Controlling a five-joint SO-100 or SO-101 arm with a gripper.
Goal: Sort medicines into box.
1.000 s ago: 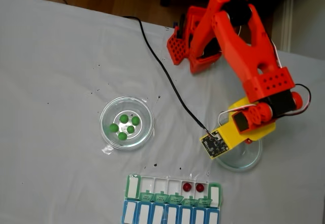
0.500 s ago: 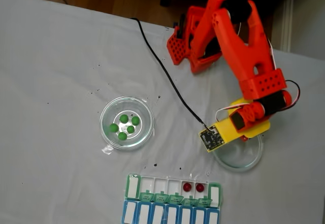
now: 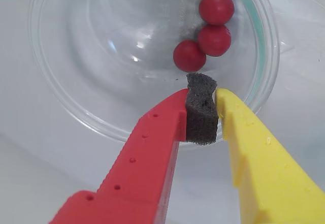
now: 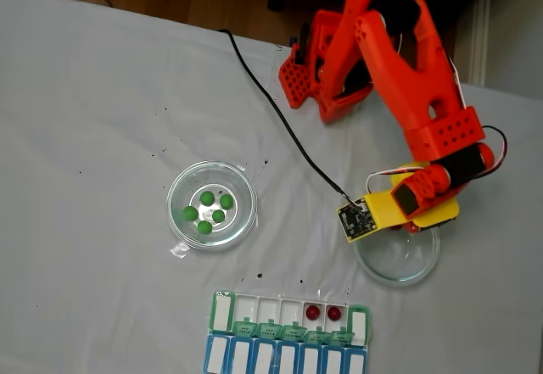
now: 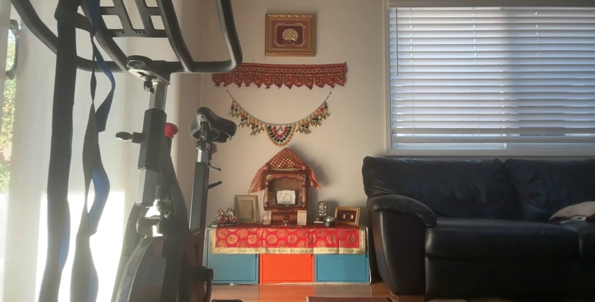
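Observation:
In the wrist view, three dark red medicines [image 3: 189, 56] lie together at the far right of a clear glass dish [image 3: 61, 97]. My gripper [image 3: 202, 94] hovers over the dish's near rim, just short of the closest red one. Its red and yellow fingers are shut, squeezing only their dark foam pad [image 3: 201, 115]. In the fixed view the gripper [image 4: 413, 226] sits over the right dish [image 4: 397, 259]. The box [image 4: 288, 333] lies at the bottom edge with two red medicines [image 4: 313, 312] in adjacent open compartments. Several green medicines [image 4: 208, 209] rest in the left dish [image 4: 239, 183].
A black cable [image 4: 271, 111] runs across the white tablecloth from the far edge to the wrist camera board [image 4: 356, 220]. The orange arm base [image 4: 322, 73] stands at the table's far side. The box's blue row [image 4: 284, 359] has its lids closed.
The wrist has moved toward the far side of the right dish, uncovering more of the dish's near part. Pills and box have not moved.

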